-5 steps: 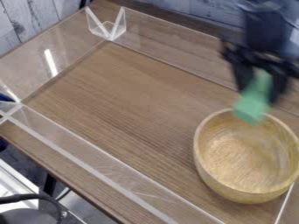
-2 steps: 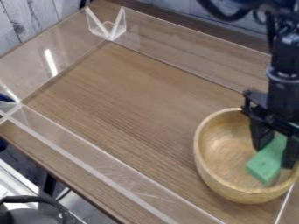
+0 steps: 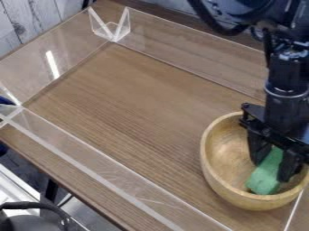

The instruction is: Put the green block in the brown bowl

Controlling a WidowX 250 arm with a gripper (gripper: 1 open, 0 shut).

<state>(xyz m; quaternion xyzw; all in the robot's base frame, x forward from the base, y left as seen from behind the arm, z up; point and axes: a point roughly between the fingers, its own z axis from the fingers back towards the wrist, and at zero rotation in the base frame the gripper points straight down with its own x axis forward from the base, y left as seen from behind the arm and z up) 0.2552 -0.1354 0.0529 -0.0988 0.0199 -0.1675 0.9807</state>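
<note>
Inside the brown bowl (image 3: 229,162) — gripper (image 3: 276,165) clamps the green block (image 3: 268,171), long axis steeply tilted.

Legible text, labels, brands, numbers, signs: none. No readable marking on the wooden table (image 3: 121,99), the clear plastic walls (image 3: 72,149) or the plank wall (image 3: 31,20) behind.

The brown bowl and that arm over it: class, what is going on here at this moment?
A single robot arm reaches down into the brown bowl on the wooden table. Its gripper is closed on the green block, whose lower end sits low inside the bowl, at or near the bottom. The block has not been let go yet, so the placing is nearly done but not finished.
</note>
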